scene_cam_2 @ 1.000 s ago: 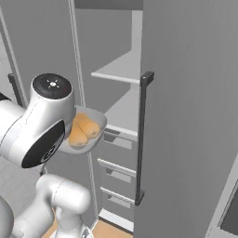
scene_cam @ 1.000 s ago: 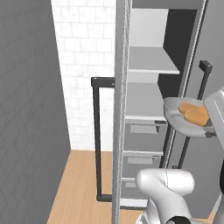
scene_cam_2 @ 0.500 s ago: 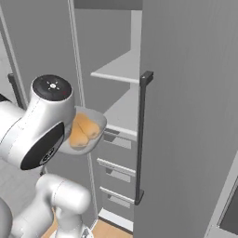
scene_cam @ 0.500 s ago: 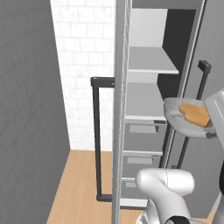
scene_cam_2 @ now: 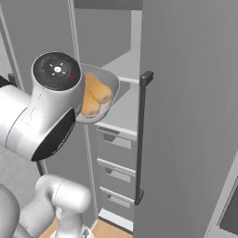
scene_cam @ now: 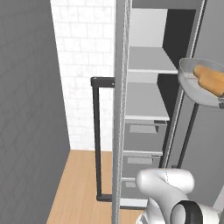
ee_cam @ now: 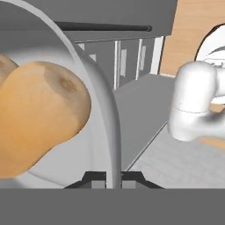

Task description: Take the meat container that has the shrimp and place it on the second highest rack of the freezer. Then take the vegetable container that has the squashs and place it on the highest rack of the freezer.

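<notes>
Vegetable container [scene_cam: 197, 85], grey tub carrying the squashs [scene_cam_2: 95, 95], held aloft and tilted at about the level of the highest rack [scene_cam: 151, 60] of the open freezer [scene_cam: 144, 131], just outside its opening. Risk, as judged: the tilt could let the lumps roll out, or the rim could catch the door edge on entry. Pincer [ee_cam: 113, 179] closed on the tub's rim, wall between its tips.
</notes>
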Available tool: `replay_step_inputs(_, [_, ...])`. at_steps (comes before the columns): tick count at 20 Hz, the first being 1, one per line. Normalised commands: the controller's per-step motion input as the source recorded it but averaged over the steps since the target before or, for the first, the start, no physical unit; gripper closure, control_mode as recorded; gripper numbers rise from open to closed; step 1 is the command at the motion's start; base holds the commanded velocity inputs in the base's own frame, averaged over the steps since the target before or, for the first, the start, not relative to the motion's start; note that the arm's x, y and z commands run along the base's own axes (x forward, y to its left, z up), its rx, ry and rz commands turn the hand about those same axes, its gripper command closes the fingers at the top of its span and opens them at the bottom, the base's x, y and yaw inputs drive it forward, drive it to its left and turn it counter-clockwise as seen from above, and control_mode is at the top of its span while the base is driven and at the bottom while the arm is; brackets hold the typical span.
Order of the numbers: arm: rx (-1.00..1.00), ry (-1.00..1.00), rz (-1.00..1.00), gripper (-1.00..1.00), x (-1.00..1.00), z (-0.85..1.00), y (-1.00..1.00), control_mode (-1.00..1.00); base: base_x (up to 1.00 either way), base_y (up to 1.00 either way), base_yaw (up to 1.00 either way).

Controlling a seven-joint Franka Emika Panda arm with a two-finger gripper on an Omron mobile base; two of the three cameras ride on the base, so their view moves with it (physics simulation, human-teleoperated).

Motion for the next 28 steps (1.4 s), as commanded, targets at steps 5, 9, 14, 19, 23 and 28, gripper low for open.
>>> replay_step_inputs(5, [0.0,-0.18,-0.08,1.0,1.0,0.3,-0.01,-1.0,0.0,0.0,0.0])
replay_step_inputs(9, [-0.08,-0.07,-0.05,1.0,1.0,-0.18,0.49,-1.0,0.0,0.0,0.0])
replay_step_inputs(14, [-0.11,-0.03,-0.07,1.0,1.0,-0.1,0.34,-1.0,0.0,0.0,0.0])
replay_step_inputs(19, [0.0,0.01,0.0,1.0,1.0,0.0,-0.42,-1.0,0.0,0.0,0.0])
replay_step_inputs(23, [0.0,0.01,0.01,1.0,1.0,0.0,-0.29,-1.0,0.0,0.0,0.0])
replay_step_inputs(28, [0.0,0.1,-0.01,1.0,1.0,0.0,-0.04,-1.0,0.0,0.0,0.0])
